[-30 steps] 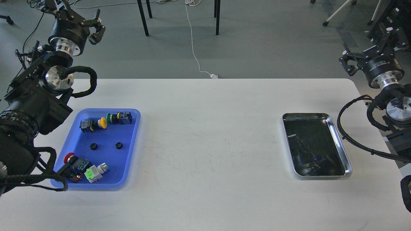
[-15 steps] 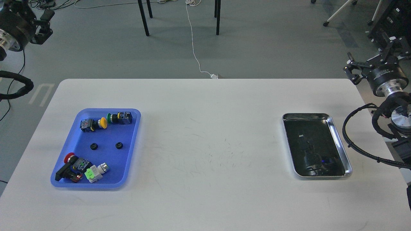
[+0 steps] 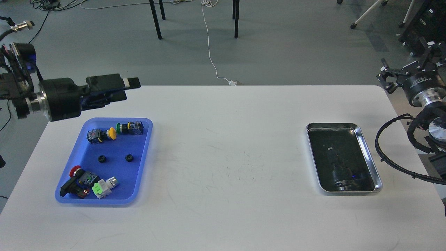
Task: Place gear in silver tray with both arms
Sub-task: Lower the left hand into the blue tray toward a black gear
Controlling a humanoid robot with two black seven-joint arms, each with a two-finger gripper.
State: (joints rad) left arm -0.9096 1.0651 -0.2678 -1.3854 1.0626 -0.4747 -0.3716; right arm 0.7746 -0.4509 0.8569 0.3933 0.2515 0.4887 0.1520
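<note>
Nothing placed yet: silver tray (image 3: 369, 157) bare at table's right, two black gears (image 3: 101, 159) lying in blue tray (image 3: 148, 130); left gripper (image 3: 130, 85) hovering above it, fingers apart, empty; right gripper (image 3: 400, 75) off-table, spread unclear

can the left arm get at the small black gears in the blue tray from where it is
Probably yes. The left tool hangs just beyond the blue tray, and both gears lie bare with open space around them.

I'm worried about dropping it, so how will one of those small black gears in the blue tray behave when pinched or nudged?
The small black gear looks rigid and probably light. Lying flat, it should slide rather than roll. Its low profile may make pinching tricky.
</note>
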